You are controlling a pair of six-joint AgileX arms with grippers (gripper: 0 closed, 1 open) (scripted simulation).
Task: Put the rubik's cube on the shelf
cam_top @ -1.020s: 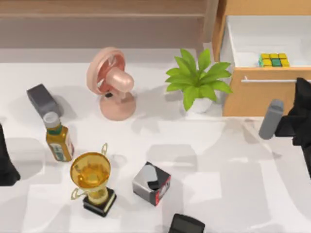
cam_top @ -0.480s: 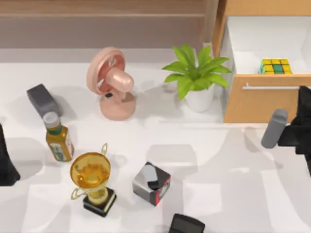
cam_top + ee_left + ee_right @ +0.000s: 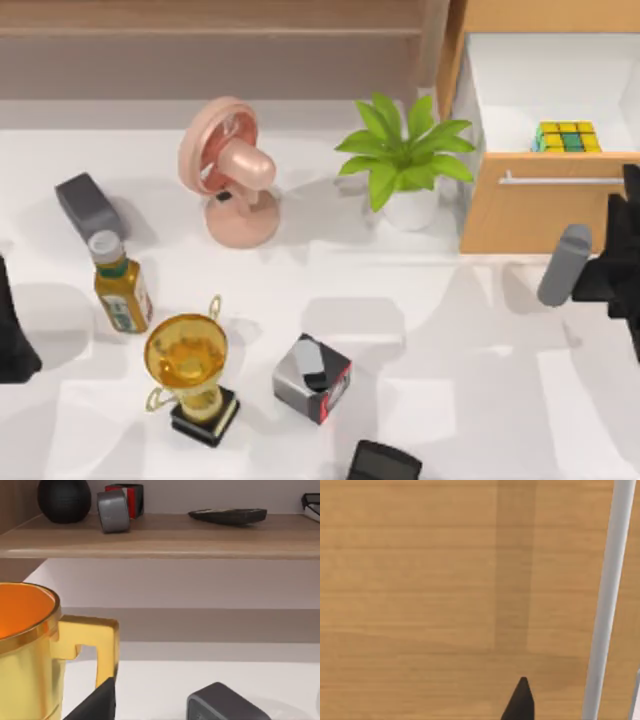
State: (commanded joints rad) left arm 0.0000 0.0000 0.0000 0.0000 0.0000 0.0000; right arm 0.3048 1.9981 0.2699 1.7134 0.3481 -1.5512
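The rubik's cube [image 3: 566, 136], yellow and green, lies inside the pulled-out white drawer [image 3: 520, 70] of the orange-wood cabinet at the far right. My right gripper [image 3: 630, 195] hovers at the drawer front, just beside its silver handle [image 3: 560, 181], and the right wrist view looks straight at that wood panel [image 3: 445, 580] and handle [image 3: 607, 600]. The shelf [image 3: 210, 40] runs along the back, left of the cabinet; in the left wrist view the shelf [image 3: 160, 537] carries a few small items. My left arm [image 3: 10, 340] is parked at the table's left edge.
A potted plant [image 3: 405, 160] stands just left of the drawer, a pink fan [image 3: 232, 170] farther left. A bottle [image 3: 118, 282], gold trophy [image 3: 188, 362], grey-black-red box [image 3: 313, 378] and dark grey box [image 3: 88, 205] occupy the left and front. Bare table lies before the cabinet.
The drawer slid farther out toward the front, carrying the cube with it. The plant shifted slightly, and the right arm moved a little toward the front.
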